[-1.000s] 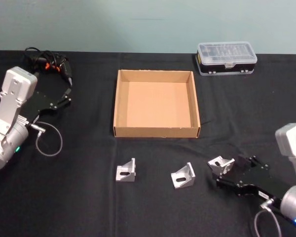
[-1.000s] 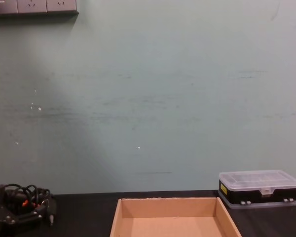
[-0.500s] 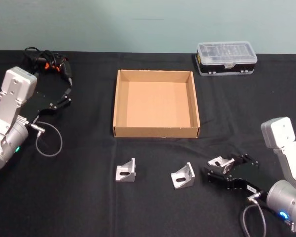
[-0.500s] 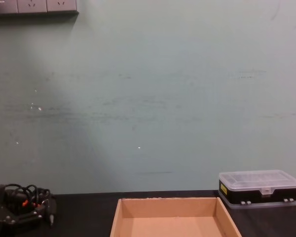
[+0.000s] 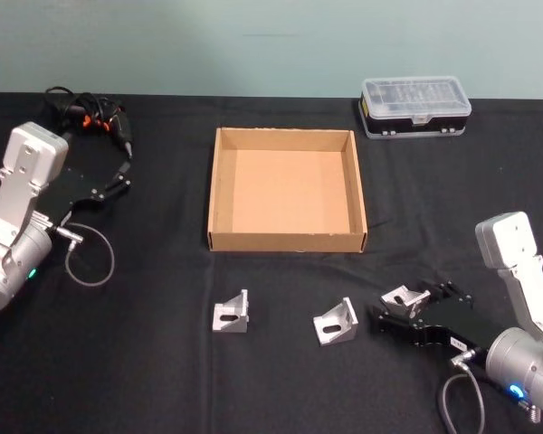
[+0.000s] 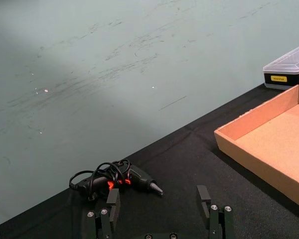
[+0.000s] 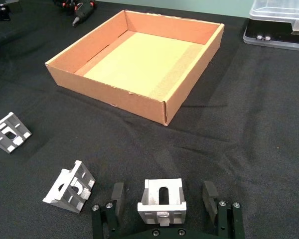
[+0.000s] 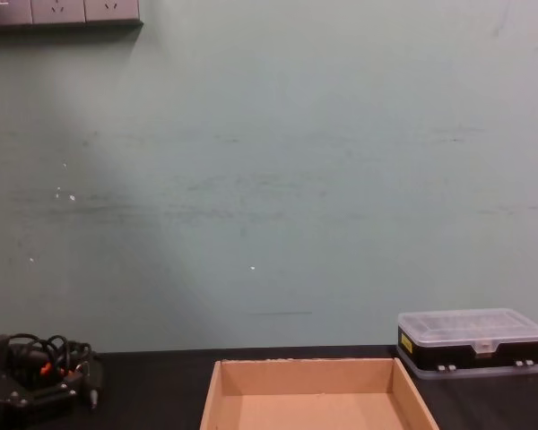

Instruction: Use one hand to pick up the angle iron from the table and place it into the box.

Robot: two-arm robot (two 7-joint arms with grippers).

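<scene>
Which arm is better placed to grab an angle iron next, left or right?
Right. The right pincer has its jaws open around the rightmost angle iron, not yet gripped. The left pincer sits open far across the table, beside the cable bundle.

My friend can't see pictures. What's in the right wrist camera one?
The right gripper is open, its two black fingers either side of a silver angle iron on the black table. Two more angle irons lie beside it, and the empty cardboard box sits beyond.
</scene>
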